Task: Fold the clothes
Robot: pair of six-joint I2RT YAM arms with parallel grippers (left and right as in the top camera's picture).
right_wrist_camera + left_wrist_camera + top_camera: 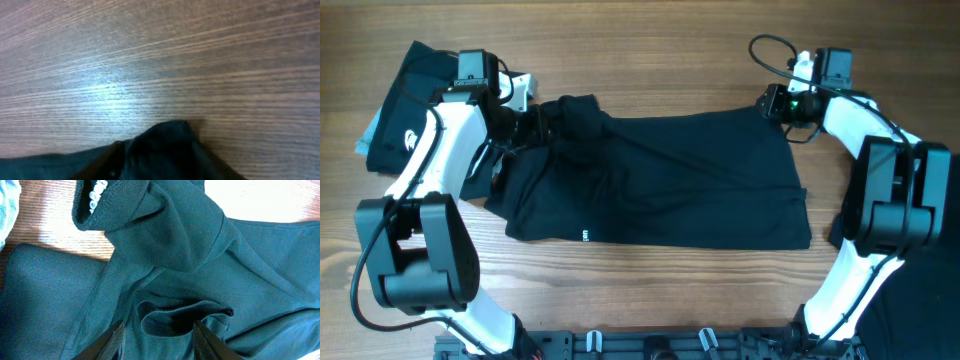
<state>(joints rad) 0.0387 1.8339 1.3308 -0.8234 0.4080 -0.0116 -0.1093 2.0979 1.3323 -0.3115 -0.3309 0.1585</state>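
A black shirt-like garment (660, 180) lies spread across the middle of the table, bunched and twisted at its upper left. My left gripper (525, 125) is over that bunched part. In the left wrist view its jaws (159, 337) are open and straddle a curled fold of the fabric (185, 317). My right gripper (788, 105) is at the garment's upper right corner. In the right wrist view its jaws (162, 160) are apart around that fabric corner (167, 137). A second black garment (405, 105) with a white logo lies folded at the far left.
A pale blue cloth edge (362, 140) peeks out beside the folded garment at the far left, and also shows in the left wrist view (6, 205). Bare wooden table (660, 50) lies behind the spread garment. The arm bases stand along the front edge (650, 345).
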